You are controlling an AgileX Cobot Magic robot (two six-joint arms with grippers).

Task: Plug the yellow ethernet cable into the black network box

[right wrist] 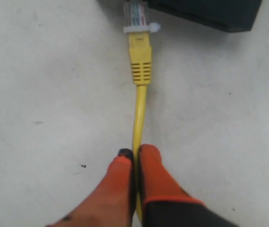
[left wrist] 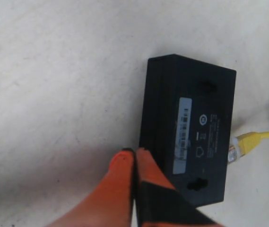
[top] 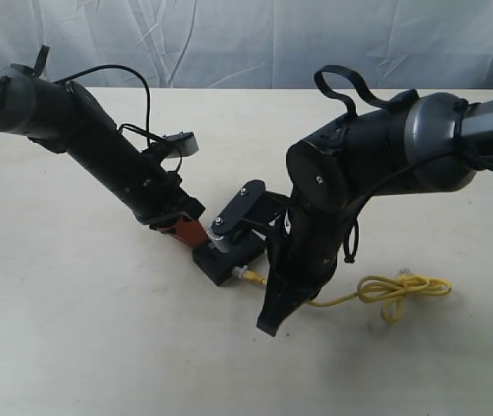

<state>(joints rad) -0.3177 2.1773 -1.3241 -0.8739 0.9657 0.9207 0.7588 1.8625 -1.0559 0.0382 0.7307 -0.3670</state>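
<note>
On table (top: 73,347), front, right claw (right wrist: 133,153): tips clamped on yellow ethernet cable (right wrist: 139,104), behind its boot.
Cable slack: knotted loops lying on table, right of that arm.
Clear plug (right wrist: 135,14): touching side of black network box (left wrist: 191,127); whether seated cannot be told.
Black network box: flat on table, label strip (left wrist: 182,135) up, mid-scene.
Left claw (left wrist: 134,152): tips together, nothing between, against box's edge.

The network box (top: 220,267) lies on the table (top: 73,347) near the middle. The left gripper (left wrist: 135,152) touches its left edge, fingertips together. The plug (right wrist: 135,16) of the ethernet cable (top: 402,290) meets the box's right side; the right gripper (right wrist: 135,153) pinches the cord near that plug, and the rest trails right into a loose coil
</note>
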